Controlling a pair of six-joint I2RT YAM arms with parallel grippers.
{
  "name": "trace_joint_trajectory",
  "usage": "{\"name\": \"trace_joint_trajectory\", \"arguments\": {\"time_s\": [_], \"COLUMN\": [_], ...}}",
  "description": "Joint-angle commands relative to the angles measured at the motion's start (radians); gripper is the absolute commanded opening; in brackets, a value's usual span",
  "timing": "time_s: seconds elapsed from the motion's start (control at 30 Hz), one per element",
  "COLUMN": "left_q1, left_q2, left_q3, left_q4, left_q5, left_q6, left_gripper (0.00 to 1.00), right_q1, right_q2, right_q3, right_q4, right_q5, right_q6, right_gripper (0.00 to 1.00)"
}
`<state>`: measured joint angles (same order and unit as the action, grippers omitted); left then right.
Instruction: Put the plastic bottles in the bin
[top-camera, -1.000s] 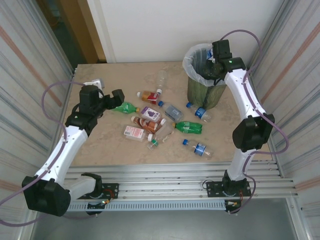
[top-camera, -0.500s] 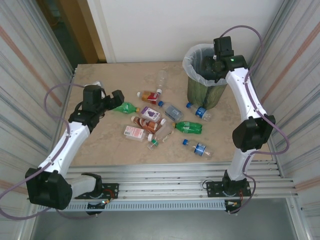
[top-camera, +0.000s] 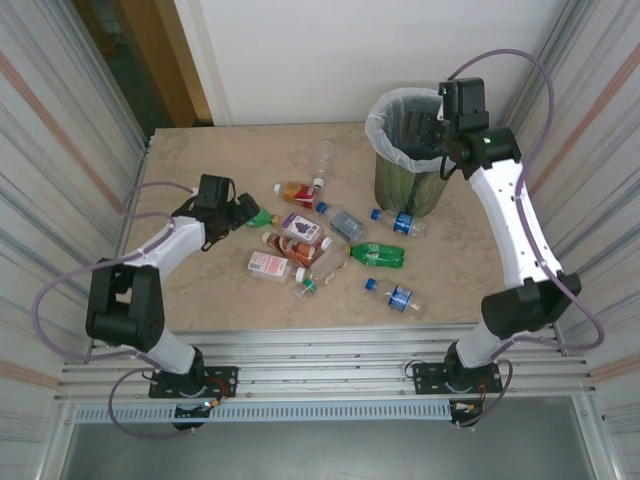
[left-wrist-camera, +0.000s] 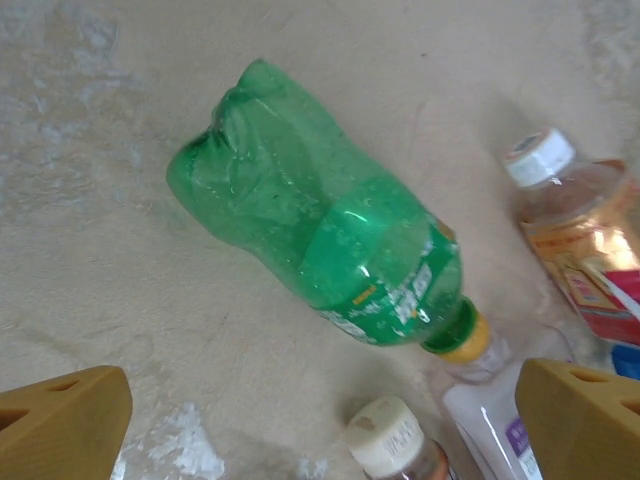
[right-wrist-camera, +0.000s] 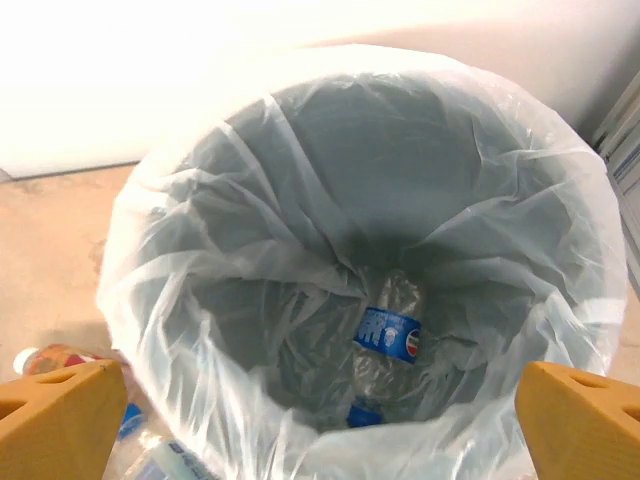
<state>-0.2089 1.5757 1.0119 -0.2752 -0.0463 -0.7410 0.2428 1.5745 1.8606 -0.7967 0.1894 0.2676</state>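
At the left, the left claw (top-camera: 242, 211) is spread wide and empty, low over a crumpled green bottle (left-wrist-camera: 320, 250) that lies on its side on the tabletop (top-camera: 200, 290). In the left wrist view its fingers stand on either side of the bottle, nearer the cap end, and apart from it. This arm looks to be at the reach step. Next it would need to drop, centre on the bottle's body and close without nudging the amber bottle (left-wrist-camera: 585, 235) just beside it.

Through the middle about nine more plastic bottles (top-camera: 378, 254) lie scattered, some touching, so most of the task remains.

At the far right stands the bin (top-camera: 398, 188). The right claw (top-camera: 432, 132) hangs over its mouth, fully open, with nothing in it. A clear bottle with a blue label (right-wrist-camera: 388, 335) lies at the bottom of the bag liner. That arm's next job is probably the blue-capped bottle (top-camera: 400, 222) by the bin's foot.

The tabletop is beige mottled stone, with ribbed panels at both sides and a white wall beyond.
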Motion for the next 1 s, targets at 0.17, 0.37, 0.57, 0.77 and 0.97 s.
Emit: {"name": "trace_joint_trajectory", "arguments": {"time_s": [0.17, 0.37, 0.57, 0.77, 0.97], "left_q1": [0.006, 0.009, 0.019, 0.055, 0.084], "left_q2": [0.157, 0.229, 0.306, 0.368, 0.394], "left_q3": [0.114, 0.159, 0.198, 0.241, 0.25], "left_q4": [0.043, 0.045, 0.048, 0.062, 0.073], "left_q5": [-0.025, -0.034, -0.022, 0.009, 0.009], "left_q6": [-0.054, -0.054, -0.061, -0.084, -0.104], "left_gripper": [0.99, 0.99, 0.99, 0.91, 0.77], "right_q1": [0.071, 0.111, 0.149, 0.19, 0.211], "right_q2": [-0.15, -0.22, -0.26, -0.271, -0.272], "right_q3": [-0.157, -0.237, -0.295, -0.317, -0.316], "right_q4": [0.042, 0.047, 0.062, 0.08, 0.08], "right_q5": [0.049, 0.083, 0.081, 0.056, 0.067], "right_q6": [-0.018, -0.01, 0.001, -0.004, -0.001], "right_gripper": [0.98, 0.98, 0.98, 0.98, 0.98]}}
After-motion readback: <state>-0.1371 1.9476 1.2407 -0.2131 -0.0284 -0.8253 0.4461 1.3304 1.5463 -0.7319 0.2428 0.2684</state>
